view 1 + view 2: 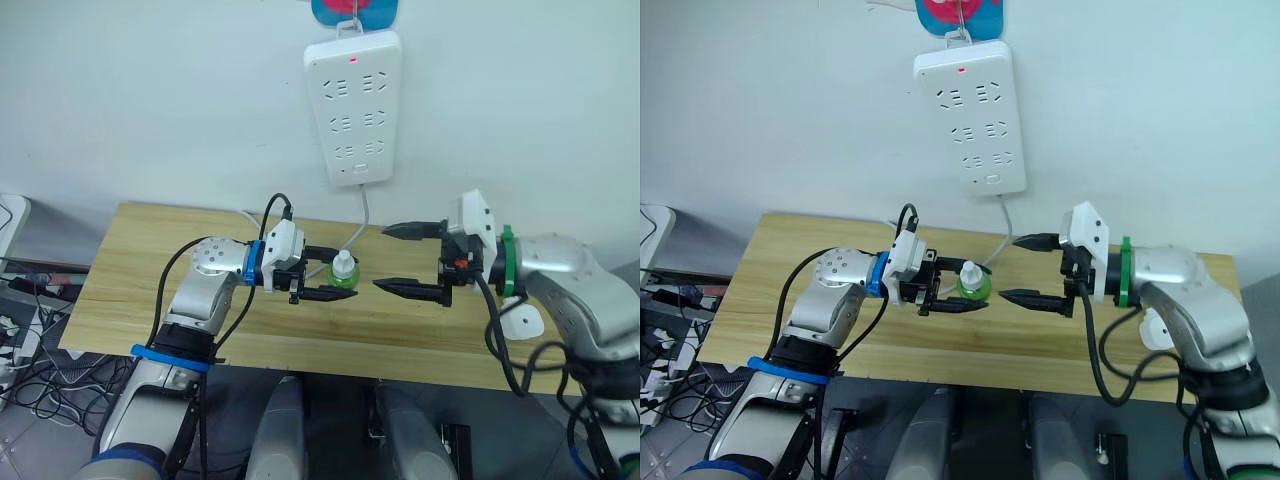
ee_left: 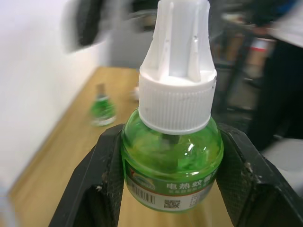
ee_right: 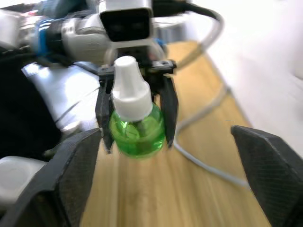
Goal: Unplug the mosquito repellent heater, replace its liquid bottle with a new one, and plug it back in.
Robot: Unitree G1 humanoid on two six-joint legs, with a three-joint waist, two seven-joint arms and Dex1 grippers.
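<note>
The left gripper (image 1: 325,272) pinches a green liquid bottle (image 1: 342,272) with a white ribbed cap (image 2: 177,100), its 2 black fingers (image 2: 102,182) pressed against the bottle's round glass sides. The bottle stands upright in the grip, held above the wooden table (image 1: 150,262) near its middle. The bottle's label carries a barcode and printed characters.

The right gripper (image 1: 410,260) faces the bottle from the other side with its fingers spread wide, just short of it and touching nothing. In the right wrist view, the bottle sits in line with the gap between those spread fingers (image 3: 66,170).

A second small green bottle (image 2: 102,109) stands on the table farther off, near the wall. A white power strip (image 1: 352,105) hangs on the wall above the table, a red light lit near its top, and its grey cable (image 1: 361,220) runs down onto the tabletop. The mosquito repellent heater cannot be made out with any certainty.
</note>
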